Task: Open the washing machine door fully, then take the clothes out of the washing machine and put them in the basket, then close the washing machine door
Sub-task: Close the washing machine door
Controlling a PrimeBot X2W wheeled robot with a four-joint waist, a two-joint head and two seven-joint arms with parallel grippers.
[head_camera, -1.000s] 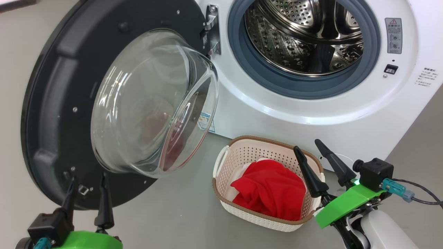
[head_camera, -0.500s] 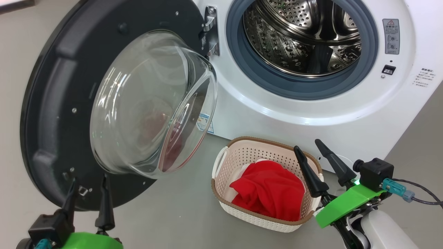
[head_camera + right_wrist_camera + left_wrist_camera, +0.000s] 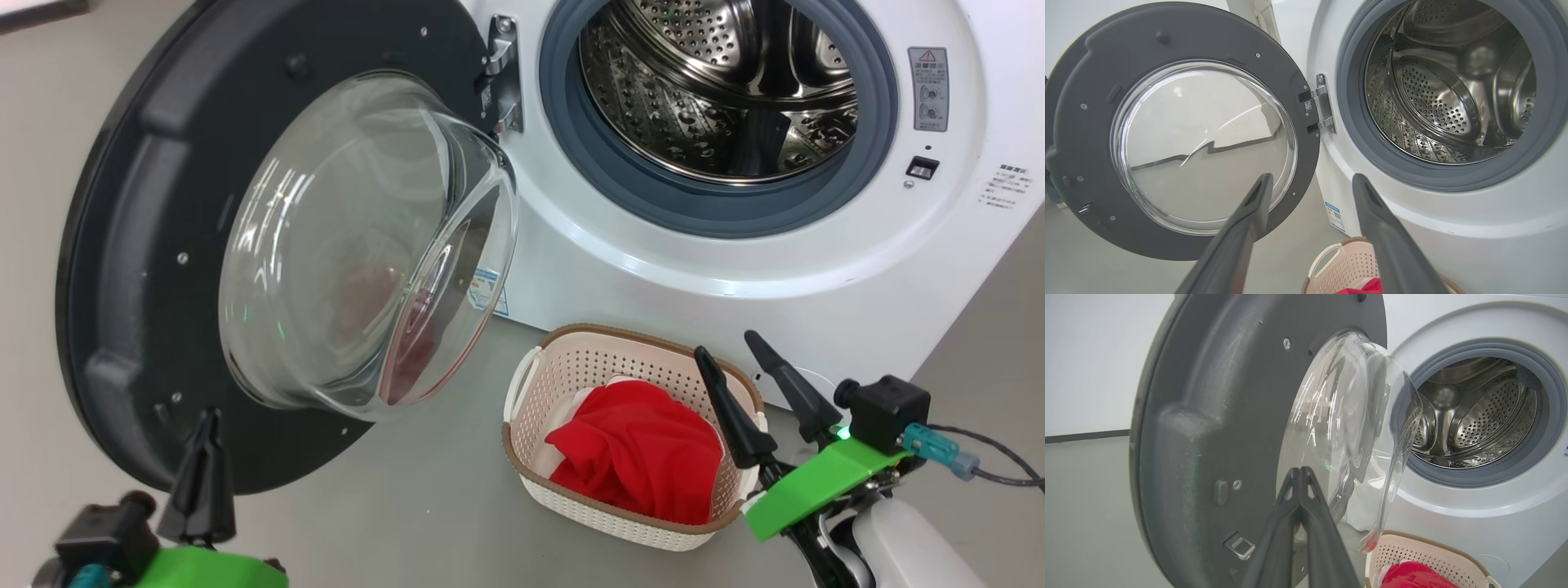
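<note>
The washing machine door (image 3: 139, 245) stands swung wide to the left, its clear glass bowl (image 3: 359, 245) bulging toward me. The white washing machine (image 3: 735, 269) shows a bare steel drum (image 3: 718, 82). Red clothes (image 3: 637, 449) lie in the cream basket (image 3: 637, 329) on the floor before the machine. My left gripper (image 3: 208, 416) is shut on nothing, low in front of the door's bottom edge; in the left wrist view the left gripper (image 3: 1301, 469) points at the door (image 3: 1208, 416). My right gripper (image 3: 725, 343) hangs open beside the basket's right end, empty.
Grey floor (image 3: 424, 523) spreads left of the basket and under the door. The door hinge (image 3: 498, 73) sits at the machine's upper left. In the right wrist view the open right gripper (image 3: 1311, 177) looks between door (image 3: 1081, 134) and drum (image 3: 1445, 90), the basket (image 3: 1331, 261) below.
My left gripper's fingers have come together from open to shut. The right gripper, basket and clothes stayed put; the head view shifted slightly.
</note>
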